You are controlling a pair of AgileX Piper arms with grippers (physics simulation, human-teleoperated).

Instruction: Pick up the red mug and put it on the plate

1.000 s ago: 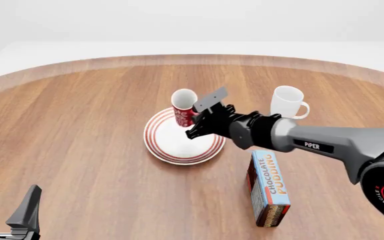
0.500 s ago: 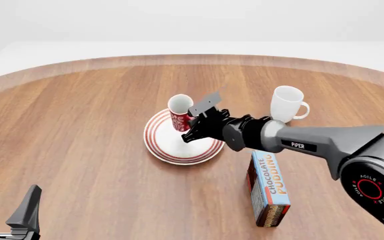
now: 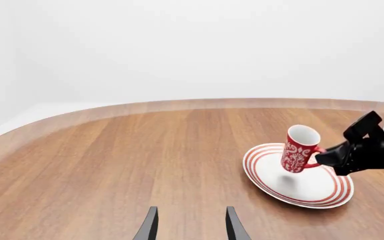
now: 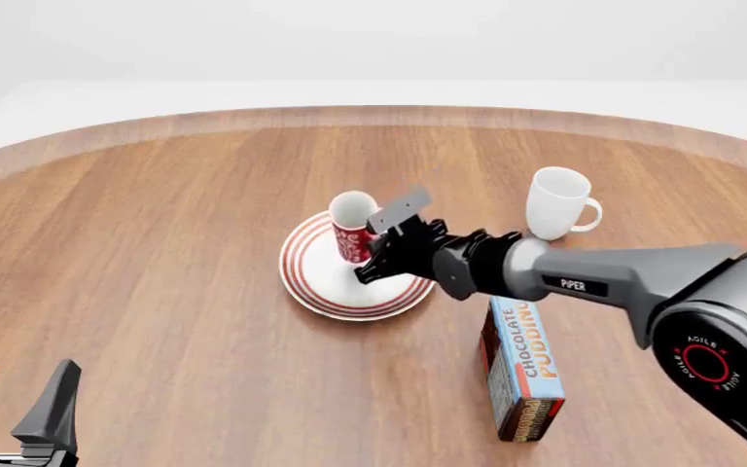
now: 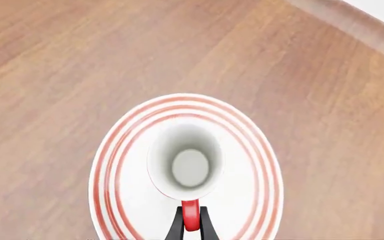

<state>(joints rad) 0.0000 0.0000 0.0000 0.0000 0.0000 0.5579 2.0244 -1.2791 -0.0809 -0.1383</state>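
Note:
The red mug (image 4: 351, 228), with a white pattern and a white inside, hangs slightly tilted just over the plate (image 4: 315, 287), a round white plate with red rings. My right gripper (image 4: 376, 251) is shut on the mug's red handle. The left wrist view shows the mug (image 3: 301, 149) a little above the plate (image 3: 270, 186), with its shadow beneath it and the right gripper (image 3: 324, 157) at the handle. The right wrist view looks down into the mug (image 5: 186, 162) over the plate (image 5: 120, 175), with the fingers (image 5: 176, 229) clamped on the handle. My left gripper (image 4: 17, 401) is open and empty at the near left.
A plain white mug (image 4: 558, 202) stands to the right of the plate. A chocolate pudding box (image 4: 523, 368) lies at the near right, under the right arm. The round wooden table's far edge (image 4: 373, 113) curves behind.
My right gripper has lowered the red mug toward the plate and shifted it slightly nearer. The left arm has not moved.

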